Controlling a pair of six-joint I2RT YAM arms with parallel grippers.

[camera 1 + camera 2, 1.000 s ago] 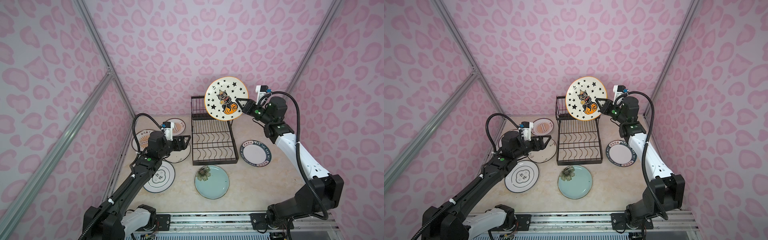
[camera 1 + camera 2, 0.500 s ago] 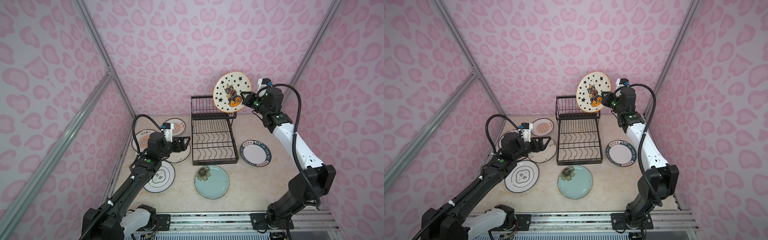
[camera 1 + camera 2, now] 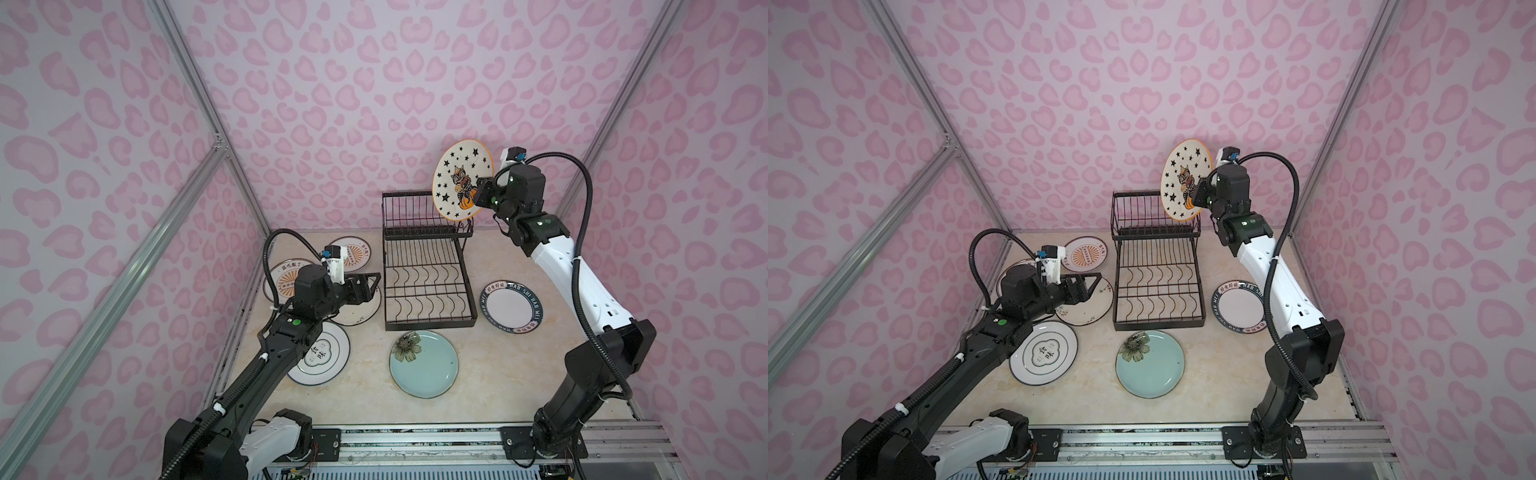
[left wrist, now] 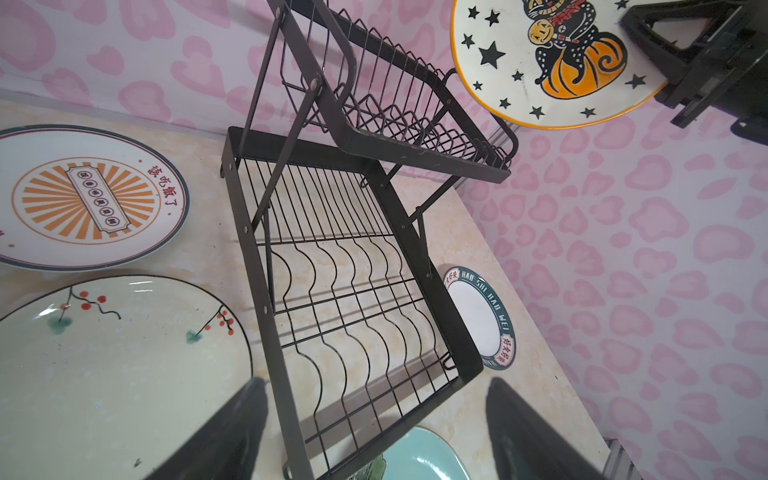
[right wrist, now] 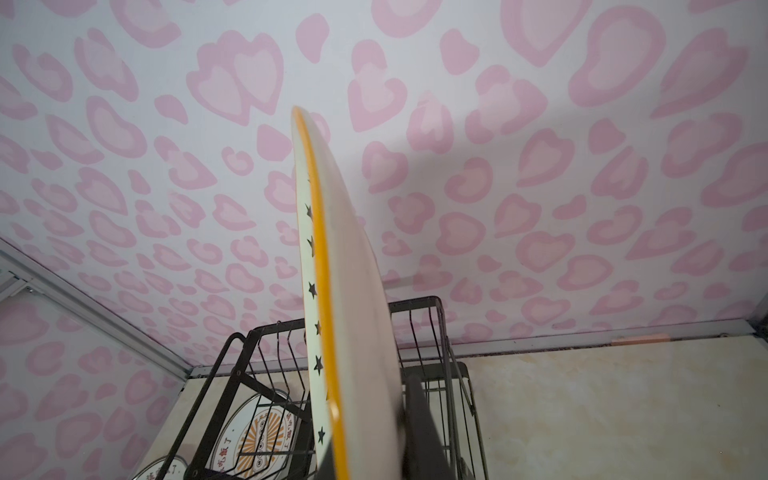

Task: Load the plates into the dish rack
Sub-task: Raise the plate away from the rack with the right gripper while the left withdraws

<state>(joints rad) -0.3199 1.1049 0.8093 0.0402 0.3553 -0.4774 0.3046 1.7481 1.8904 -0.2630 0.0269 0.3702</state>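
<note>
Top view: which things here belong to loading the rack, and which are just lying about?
Job:
dish rack
star-and-cat plate, in the right gripper
teal flower plate
navy-lettered plate
cream branch plate
dark-ringed emblem plate
rear orange-sunburst plate
nearer orange-sunburst plate

Not the job, fixtures only:
table
pink walls
front rail
</note>
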